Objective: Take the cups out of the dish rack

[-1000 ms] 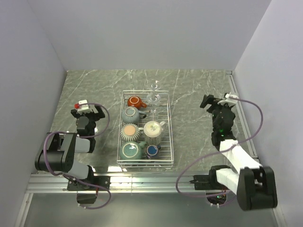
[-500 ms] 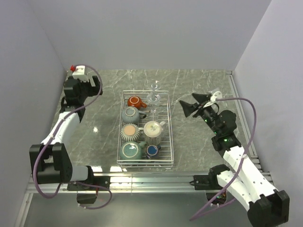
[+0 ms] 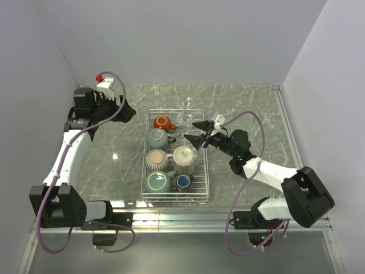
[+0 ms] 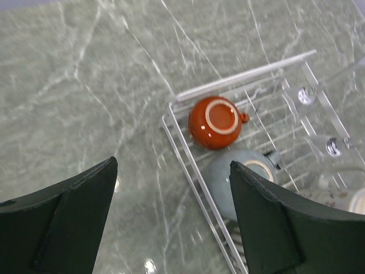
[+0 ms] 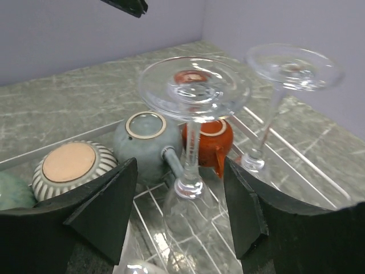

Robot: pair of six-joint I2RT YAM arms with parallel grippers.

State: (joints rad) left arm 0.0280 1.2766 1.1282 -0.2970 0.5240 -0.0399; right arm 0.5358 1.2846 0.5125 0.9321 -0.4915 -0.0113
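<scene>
With every cup sitting inside it, the white wire-grid dish rack (image 3: pixel 174 198) lies mid-table on the grey-green marbled tabletop (image 3: pixel 245 103), between your two arms

Left column, far to near: upside-down red-brown mug (image 3: pixel 162 121), upside-down grey-teal mug (image 3: pixel 156 137), ribbed beige cup (image 3: pixel 156 158), second grey-teal mug (image 3: pixel 155 181). Right column: two inverted clear stemmed glasses at the far end, the farther glass (image 3: pixel 186 103) and the nearer glass (image 3: pixel 184 119), then the white mug (image 3: pixel 185 155) and the small dark-blue cup (image 3: pixel 183 181)

Your right gripper (image 3: pixel 194 131) is at the rack's right rail, level with the nearer glass (image 5: pixel 194 91), fingers spread. In the wrist view that glass's stem and bowl sit between them, and I can't tell if there's contact. It blocks your line to the grey-teal mug (image 5: pixel 145 145) and the red-brown mug (image 5: pixel 208 137) right behind it. The farther glass (image 5: pixel 291 65) stands off to the right, apart from the nearer one

Your left gripper (image 3: pixel 122 114) hangs over bare tabletop just outside the rack's far-left corner, fingers wide apart and holding nothing. The red-brown mug (image 4: pixel 215 121) is the closest cup to it, just inside the rack rim (image 4: pixel 239 77), with the grey-teal mug (image 4: pixel 245 177) touching or nearly touching it on the near side
</scene>
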